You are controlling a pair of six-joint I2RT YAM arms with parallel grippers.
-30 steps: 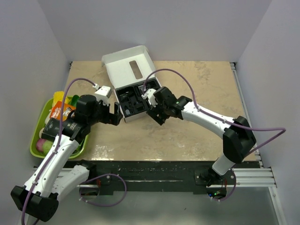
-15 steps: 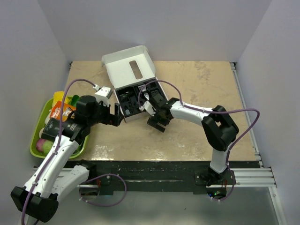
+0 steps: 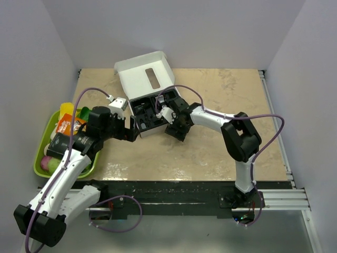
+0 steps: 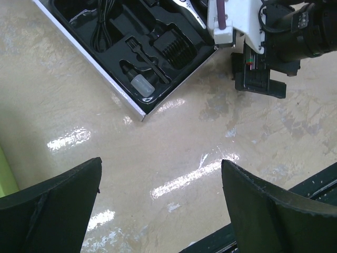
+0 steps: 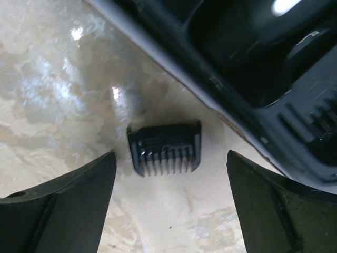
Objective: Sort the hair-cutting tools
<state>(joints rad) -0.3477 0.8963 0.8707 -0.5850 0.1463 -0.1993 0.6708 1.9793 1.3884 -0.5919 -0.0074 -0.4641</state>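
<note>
Seen from above, the left arm (image 3: 63,168) is angling toward 3 o'clock, the left hand (image 3: 132,129) gaping wide, while the right arm (image 3: 216,118) is bending sharply at the elbow toward 9 o'clock, the right hand (image 3: 177,132) pointing downward, fingers (image 5: 58,205) spread apart.

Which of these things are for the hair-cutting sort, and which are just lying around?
For the job: loose comb, boxed comb, cord, white box.
Lying about: green tray, packets.
</note>
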